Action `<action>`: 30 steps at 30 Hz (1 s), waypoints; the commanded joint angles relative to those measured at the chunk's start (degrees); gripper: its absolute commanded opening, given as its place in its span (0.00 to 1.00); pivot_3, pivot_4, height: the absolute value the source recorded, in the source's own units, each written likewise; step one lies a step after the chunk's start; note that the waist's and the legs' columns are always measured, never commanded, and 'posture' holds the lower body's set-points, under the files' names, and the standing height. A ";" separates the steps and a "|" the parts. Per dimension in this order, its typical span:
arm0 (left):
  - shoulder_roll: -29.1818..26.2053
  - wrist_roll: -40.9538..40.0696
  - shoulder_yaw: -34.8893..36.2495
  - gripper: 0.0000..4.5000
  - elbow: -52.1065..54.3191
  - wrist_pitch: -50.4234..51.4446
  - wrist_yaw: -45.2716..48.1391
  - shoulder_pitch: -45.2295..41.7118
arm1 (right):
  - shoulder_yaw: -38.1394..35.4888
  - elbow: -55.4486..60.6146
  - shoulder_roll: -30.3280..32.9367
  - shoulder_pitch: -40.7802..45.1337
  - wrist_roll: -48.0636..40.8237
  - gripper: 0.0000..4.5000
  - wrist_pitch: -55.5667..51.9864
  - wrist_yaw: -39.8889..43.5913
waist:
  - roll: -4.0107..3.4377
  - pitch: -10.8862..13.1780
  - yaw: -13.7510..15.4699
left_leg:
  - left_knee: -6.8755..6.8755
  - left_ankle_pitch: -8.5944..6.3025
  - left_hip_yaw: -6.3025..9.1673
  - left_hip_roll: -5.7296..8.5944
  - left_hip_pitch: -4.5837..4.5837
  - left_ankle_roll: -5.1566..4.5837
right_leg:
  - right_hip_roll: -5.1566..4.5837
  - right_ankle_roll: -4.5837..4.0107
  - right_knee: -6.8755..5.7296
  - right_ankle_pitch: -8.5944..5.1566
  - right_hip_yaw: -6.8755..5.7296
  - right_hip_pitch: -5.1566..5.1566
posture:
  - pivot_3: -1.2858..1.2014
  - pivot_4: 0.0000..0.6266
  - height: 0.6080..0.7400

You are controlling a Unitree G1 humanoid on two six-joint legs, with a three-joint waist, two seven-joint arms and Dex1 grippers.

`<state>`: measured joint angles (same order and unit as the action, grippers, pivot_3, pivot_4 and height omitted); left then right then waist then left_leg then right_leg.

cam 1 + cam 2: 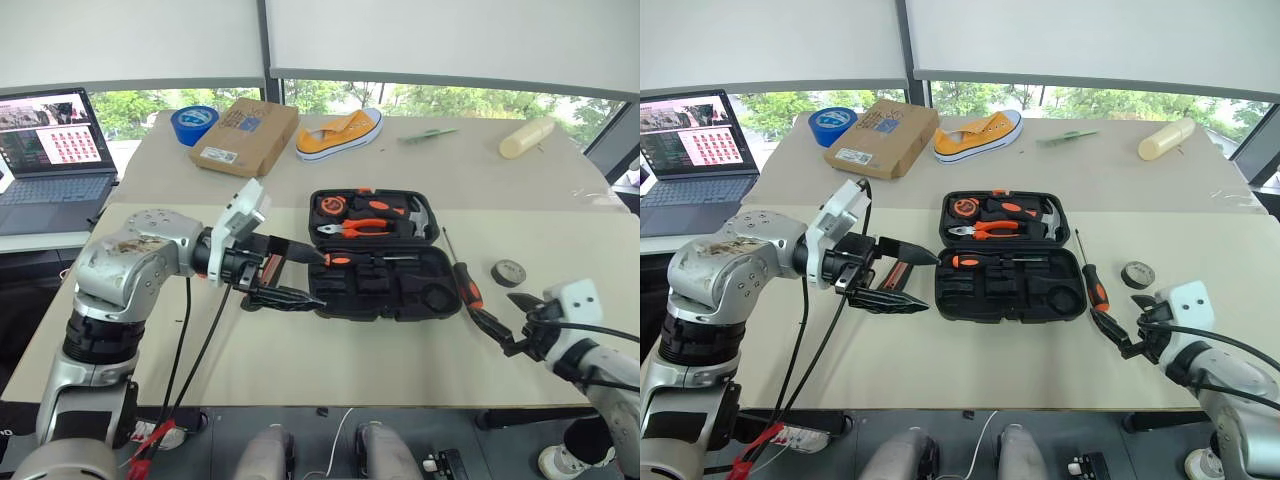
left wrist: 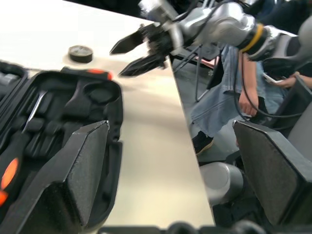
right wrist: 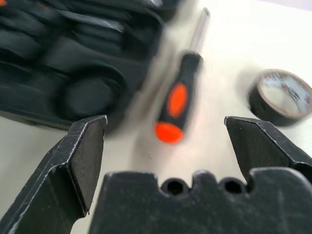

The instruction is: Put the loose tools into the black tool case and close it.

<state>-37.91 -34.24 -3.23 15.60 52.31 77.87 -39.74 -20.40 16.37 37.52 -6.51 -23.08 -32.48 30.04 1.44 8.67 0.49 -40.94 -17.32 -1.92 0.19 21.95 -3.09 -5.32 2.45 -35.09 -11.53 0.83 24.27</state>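
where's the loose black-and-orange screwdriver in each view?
Left eye: screwdriver on table, just right of the case.
Right eye: same spot.
Left wrist: handle beyond the case's far edge.
Right wrist: centre.
Shared landmark: dark tape roll.

Open black tool case [image 1: 375, 262]; black-and-orange screwdriver [image 1: 464, 277], dark tape roll [image 1: 509, 272] beside.

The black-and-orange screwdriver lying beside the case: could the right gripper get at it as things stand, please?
Probably yes. The right gripper is open and aimed at the screwdriver, which lies on bare table between the tool case and the small tape roll, nothing lying across it.
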 commanded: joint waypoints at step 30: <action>-2.49 0.57 -4.37 1.00 -0.23 -9.18 -3.75 0.25 | -6.65 -9.74 8.24 10.94 -5.56 0.22 9.06 15.21 | -0.05 0.03 -0.10 | 0.05 0.02 -0.01 -0.02 -0.01 0.03 | 0.03 -0.04 0.04 -0.02 0.02 0.02 | 0.52 0.24 0.96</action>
<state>-40.05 -33.35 -7.96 14.73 44.10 73.98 -39.45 -26.34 6.03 42.93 2.14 -25.91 -24.36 39.25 1.39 8.70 0.39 -40.89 -17.30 -1.93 0.17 21.93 -3.07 -5.28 2.41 -35.04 -11.54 0.85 24.28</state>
